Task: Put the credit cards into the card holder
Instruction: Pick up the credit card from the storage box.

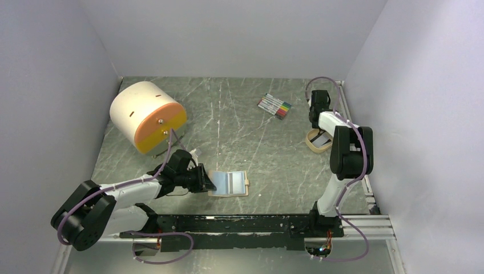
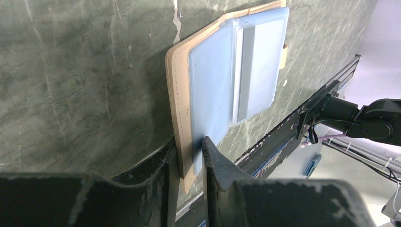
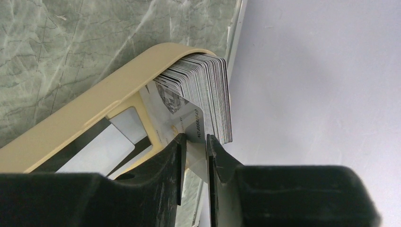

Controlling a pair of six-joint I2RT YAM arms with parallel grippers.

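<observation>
Table point(image 1: 240, 125): dark green marbled top between pale walls, with both arm bases at its near edge.
Drum point(image 1: 145, 114): white cylinder with an orange end face, lying on its side at the far left.
Left arm: stretched low across the near left. The left gripper point(image 2: 189, 146) is pinched onto the left edge of the card holder, with tan cover and blue sleeve both between its fingers.
Right arm: folded upright by the right wall, wrist pointing down over the tray. The right gripper point(image 3: 194, 139) is closing on 1 card at the front of the stack (printed digits show on it); the fingers are nearly together.
Card holder point(image 2: 222, 80): lying open and flat at near centre, just beside the left gripper, with the snap tab at its right edge. It has 2 pale blue-clear sleeves, and a whitish card with a grey band shows through 1 of them.
Tray point(image 3: 94, 104): tan, open-topped, at the right side of the table, well apart from the card holder.
Marker pens point(image 1: 274, 106): a coloured bundle lying at far centre-right.
Credit cards point(image 3: 208, 80): a tight stack standing on edge inside the tray, against its curved end wall.
</observation>
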